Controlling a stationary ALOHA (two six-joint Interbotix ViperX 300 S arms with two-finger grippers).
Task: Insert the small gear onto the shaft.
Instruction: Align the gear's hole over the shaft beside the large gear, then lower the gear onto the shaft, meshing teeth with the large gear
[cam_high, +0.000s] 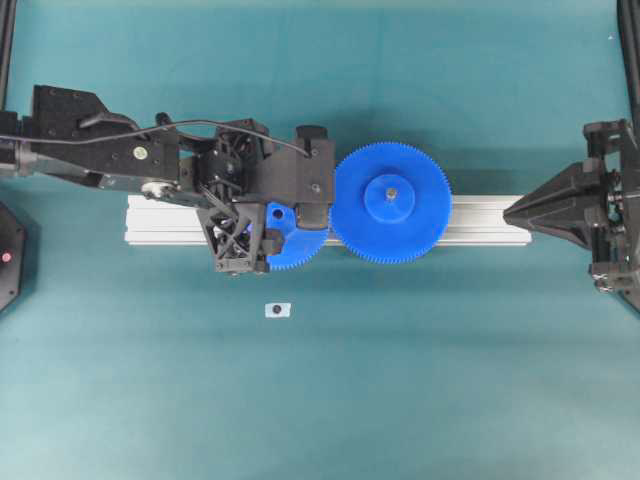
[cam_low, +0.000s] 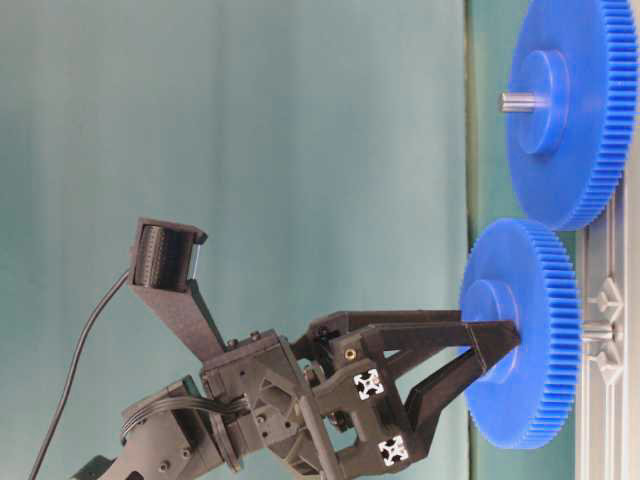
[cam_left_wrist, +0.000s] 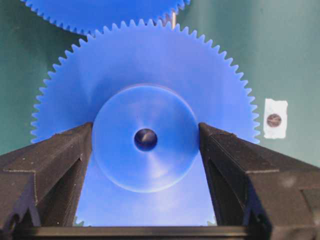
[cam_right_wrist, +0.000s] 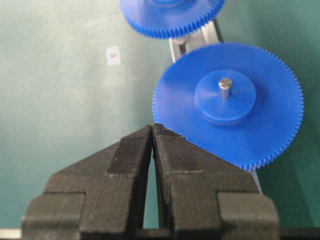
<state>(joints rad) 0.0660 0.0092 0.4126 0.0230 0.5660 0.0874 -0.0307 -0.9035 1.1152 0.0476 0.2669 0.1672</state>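
The left gripper (cam_left_wrist: 145, 137) stands clamped on the raised hub of the small gear (cam_left_wrist: 145, 90), one finger pressed to each side, with the gear's centre hole showing between the jaws. From table level the gear hangs just ahead of the fingertips, its back face close to the aluminium rail (cam_high: 480, 222), and a short stub of the shaft (cam_low: 598, 330) shows behind it. The gear looks not yet threaded on; seating and letting go remain. Beyond the gripper's tips sits the larger gear (cam_high: 391, 203), already on its own pin, teeth not yet meeting the small gear's. Farther right, the right gripper (cam_right_wrist: 152, 131) rests pinched together, empty. From overhead the left arm covers most of the small gear, and the shaft's base is hidden.
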